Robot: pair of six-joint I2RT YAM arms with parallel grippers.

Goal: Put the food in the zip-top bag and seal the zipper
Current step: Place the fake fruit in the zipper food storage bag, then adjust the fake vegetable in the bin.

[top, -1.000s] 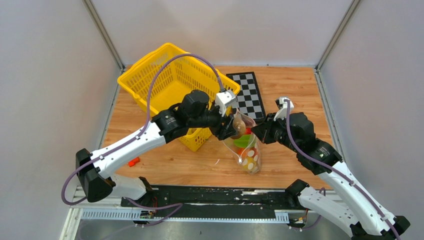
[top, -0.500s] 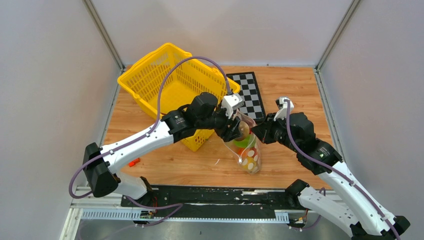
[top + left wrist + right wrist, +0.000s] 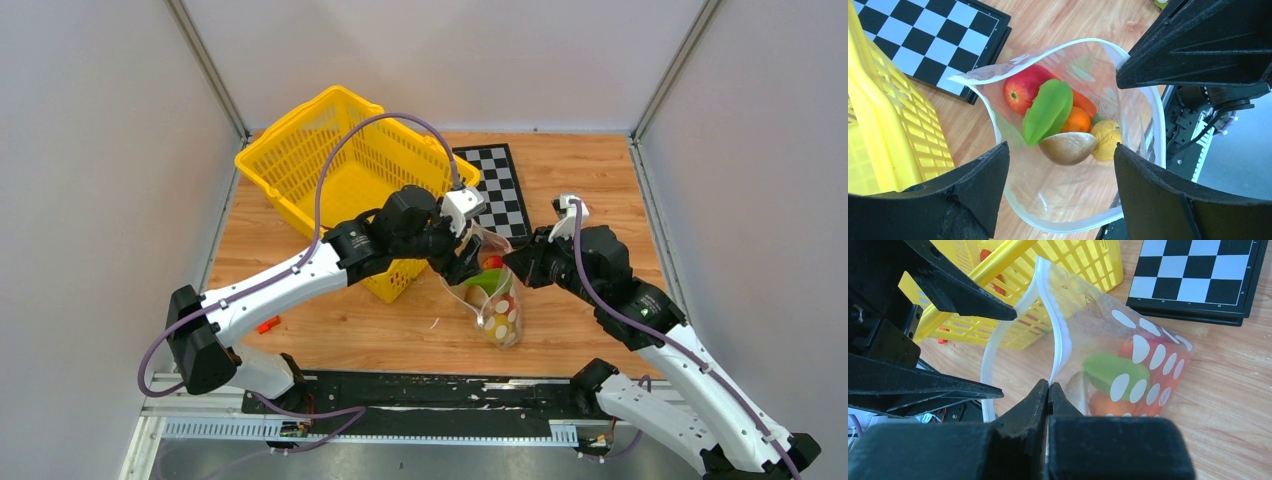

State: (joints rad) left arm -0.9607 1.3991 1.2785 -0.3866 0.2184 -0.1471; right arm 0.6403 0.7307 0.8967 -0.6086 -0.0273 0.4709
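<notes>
The zip-top bag (image 3: 497,305) stands on the table with its mouth held open. In the left wrist view it holds a red apple (image 3: 1020,92), a green pepper (image 3: 1048,111), an orange (image 3: 1078,121), a brown ball (image 3: 1068,148) and a yellow lemon (image 3: 1105,140). My left gripper (image 3: 1060,150) is open and empty, straddling the mouth just above the zipper (image 3: 1058,227). My right gripper (image 3: 1049,385) is shut on the zipper strip (image 3: 1060,340) at the bag's right edge. The two grippers (image 3: 468,262) (image 3: 505,262) almost meet in the top view.
The yellow mesh basket (image 3: 300,160) stands at the back left, partly beneath the left arm. A red item (image 3: 988,257) shows through its mesh. A checkerboard (image 3: 495,185) lies behind the bag. A small red block (image 3: 267,323) lies near the left front edge.
The brown ball held in my left gripper at the bag's mouth now lies inside the bag. The left gripper has opened. The right arm has not moved.
</notes>
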